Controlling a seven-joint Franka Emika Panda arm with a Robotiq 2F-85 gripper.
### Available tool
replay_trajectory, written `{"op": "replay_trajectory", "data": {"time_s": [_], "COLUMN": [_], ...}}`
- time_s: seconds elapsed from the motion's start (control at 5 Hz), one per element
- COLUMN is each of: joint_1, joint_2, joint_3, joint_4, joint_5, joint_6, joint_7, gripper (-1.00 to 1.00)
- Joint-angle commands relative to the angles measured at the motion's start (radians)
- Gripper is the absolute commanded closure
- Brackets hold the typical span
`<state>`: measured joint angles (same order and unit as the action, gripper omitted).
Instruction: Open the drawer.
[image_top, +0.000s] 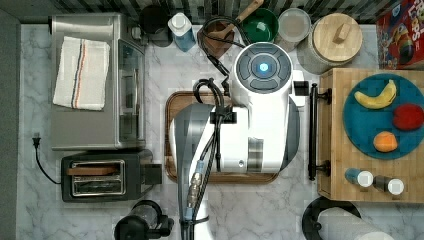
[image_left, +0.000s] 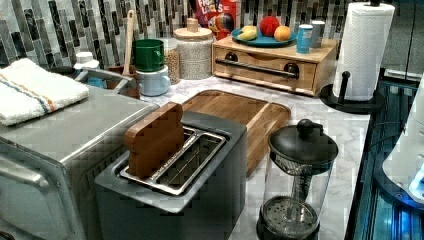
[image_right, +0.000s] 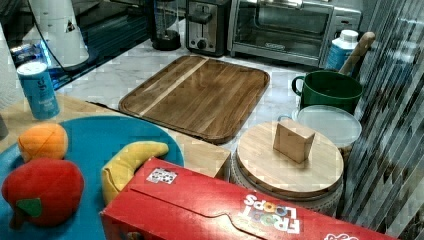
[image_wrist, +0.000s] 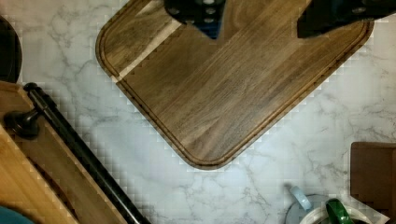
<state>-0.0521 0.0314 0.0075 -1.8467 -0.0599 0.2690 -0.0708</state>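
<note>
The drawer (image_left: 260, 81) is the front of a light bamboo box unit (image_top: 335, 150) and looks closed. Its long black bar handle (image_top: 313, 132) (image_left: 257, 68) sits on two black mounts. In the wrist view the handle (image_wrist: 79, 148) runs diagonally along the drawer front (image_wrist: 18, 186). My gripper (image_wrist: 259, 25) is open, its dark fingers (image_wrist: 196, 11) spread wide with nothing between them. It hangs over the dark brown tray (image_wrist: 224, 93), apart from the handle. The white arm (image_top: 260, 115) covers the tray's middle in the top view.
On the unit's top sit a blue plate with toy fruit (image_top: 382, 115) and two shakers (image_top: 380, 182). A paper towel roll (image_left: 362, 50) stands beside the unit. A toaster oven (image_top: 95, 80), toaster (image_top: 105, 175), French press (image_left: 297, 185), green mug (image_left: 149, 54) and jar (image_left: 194, 52) ring the marble counter.
</note>
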Motion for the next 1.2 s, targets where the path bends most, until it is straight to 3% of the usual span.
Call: {"op": "replay_trajectory", "data": {"time_s": [0.2, 0.4, 0.6, 0.8, 1.2], "joint_1": [0.003, -0.004, -0.018, -0.045, -0.085], "joint_2": [0.000, -0.004, -0.047, -0.052, -0.037], "joint_3": [0.007, 0.002, 0.002, -0.024, -0.067], "joint_4": [0.000, -0.018, -0.111, -0.135, -0.161], "joint_5": [-0.001, 0.028, -0.033, 0.002, -0.026], "joint_6": [0.000, -0.008, 0.076, 0.061, 0.077], "joint_7": [-0.005, -0.072, -0.219, -0.382, -0.705], "gripper": [-1.00, -1.00, -1.00, -1.00, -1.00]}}
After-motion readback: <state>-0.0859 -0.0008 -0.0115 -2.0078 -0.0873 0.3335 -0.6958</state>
